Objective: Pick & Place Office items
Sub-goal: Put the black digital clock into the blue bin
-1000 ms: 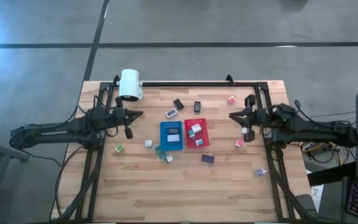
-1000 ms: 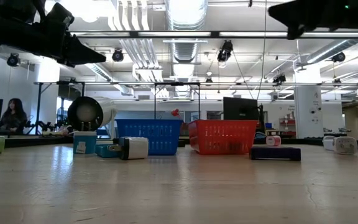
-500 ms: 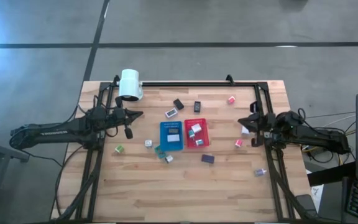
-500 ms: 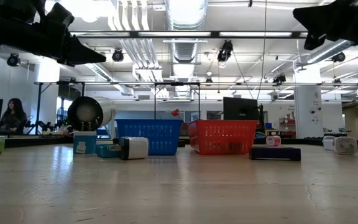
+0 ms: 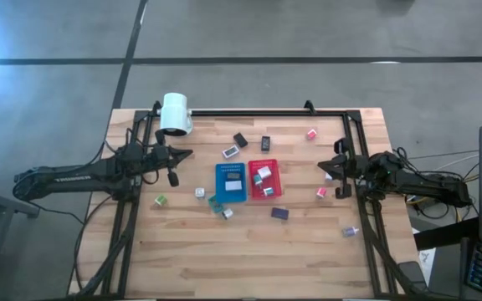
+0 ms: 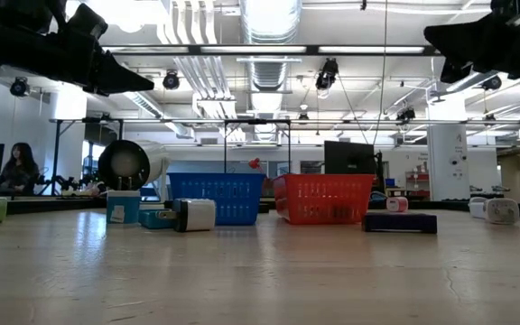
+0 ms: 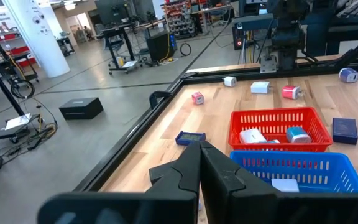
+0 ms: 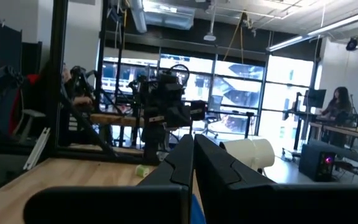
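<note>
Beside the red tray [image 5: 264, 179], on its right and well apart from it, the right gripper [image 5: 331, 166] hangs above the tabletop [image 5: 249, 251] with fingers pressed together and nothing in them; the left gripper [image 5: 184, 154], likewise pressed together and empty, waits to the left of that tray past the blue tray [image 5: 231, 181]. Office items [image 5: 321, 192] lie scattered around the red tray, some already inside it. Judging by position, the right arm should spread its fingers, descend straight over the pink piece nearest it, and close squarely.
</note>
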